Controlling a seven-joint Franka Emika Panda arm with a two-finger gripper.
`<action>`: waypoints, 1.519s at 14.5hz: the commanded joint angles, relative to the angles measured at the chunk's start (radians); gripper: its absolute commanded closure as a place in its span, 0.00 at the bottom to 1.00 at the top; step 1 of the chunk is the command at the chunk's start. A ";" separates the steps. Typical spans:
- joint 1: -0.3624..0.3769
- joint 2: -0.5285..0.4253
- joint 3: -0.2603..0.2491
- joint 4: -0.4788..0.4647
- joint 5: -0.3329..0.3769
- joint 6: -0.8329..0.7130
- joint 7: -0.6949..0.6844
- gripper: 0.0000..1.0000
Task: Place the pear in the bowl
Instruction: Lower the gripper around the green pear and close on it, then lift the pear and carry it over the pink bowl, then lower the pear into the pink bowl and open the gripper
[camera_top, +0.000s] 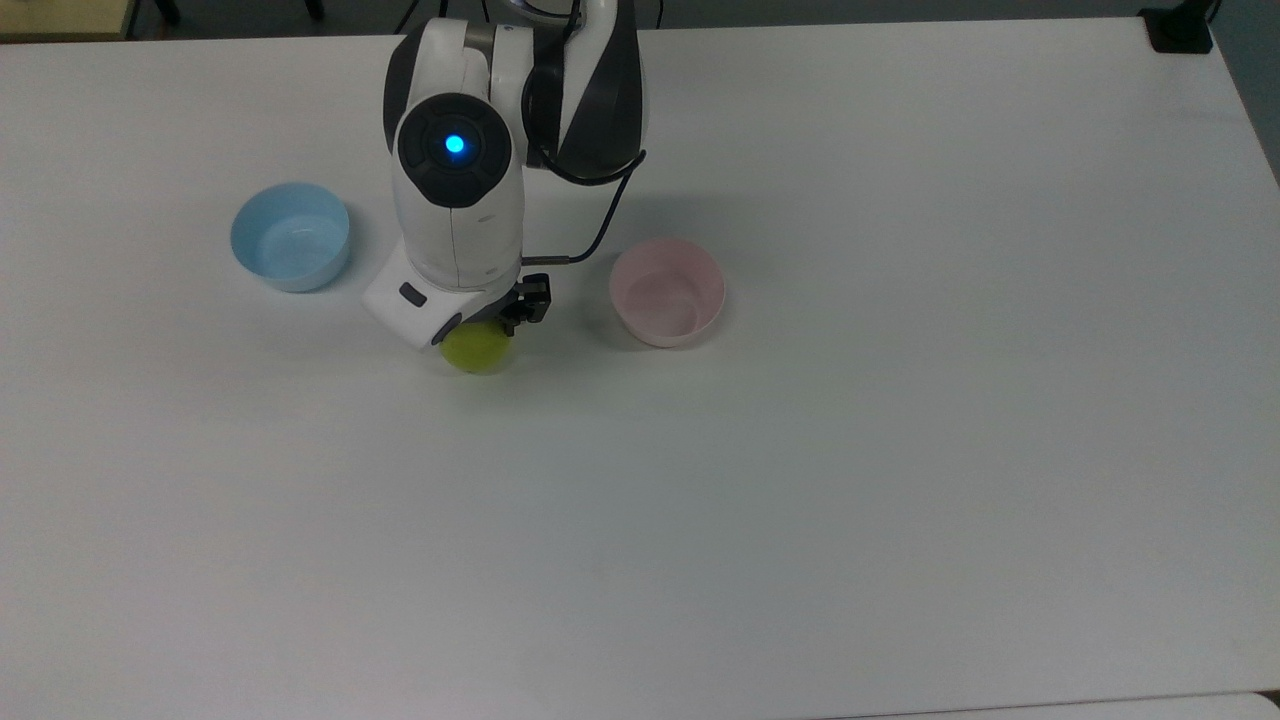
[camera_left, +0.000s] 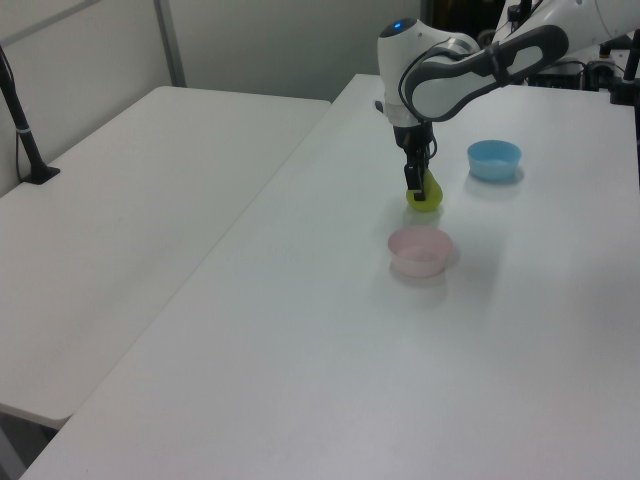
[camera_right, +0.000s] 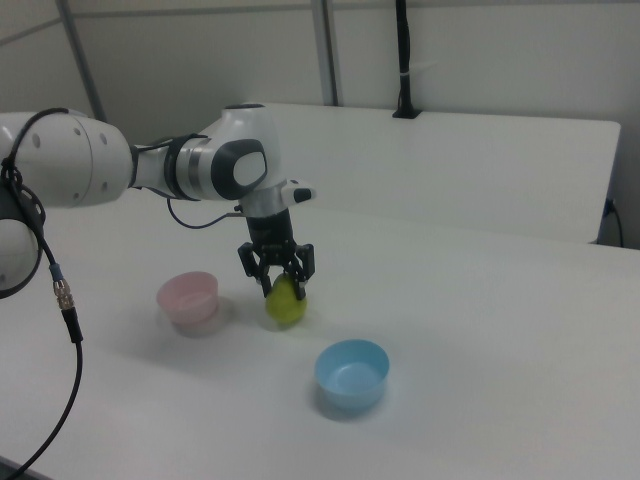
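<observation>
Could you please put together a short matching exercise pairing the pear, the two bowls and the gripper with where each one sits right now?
Things:
1. pear
2. pink bowl
3. blue bowl
4. gripper

Places or states:
A. empty, at the top view's far left
B. on the table, between the two bowls
C. lowered around the pear's top
D. empty, to the top view's right of the pear

Pairs: 1-B, 2-D, 3-A, 4-C

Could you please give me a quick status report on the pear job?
Gripper astride small yellow-green pear, pear on table. Pale pink plastic bowl empty beside it. Path clear.
</observation>
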 joint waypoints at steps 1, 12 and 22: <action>0.007 -0.129 0.004 -0.020 0.037 -0.083 -0.025 0.72; 0.250 -0.150 0.022 -0.038 0.089 -0.102 0.142 0.71; 0.246 -0.112 0.046 -0.090 0.074 -0.092 0.165 0.06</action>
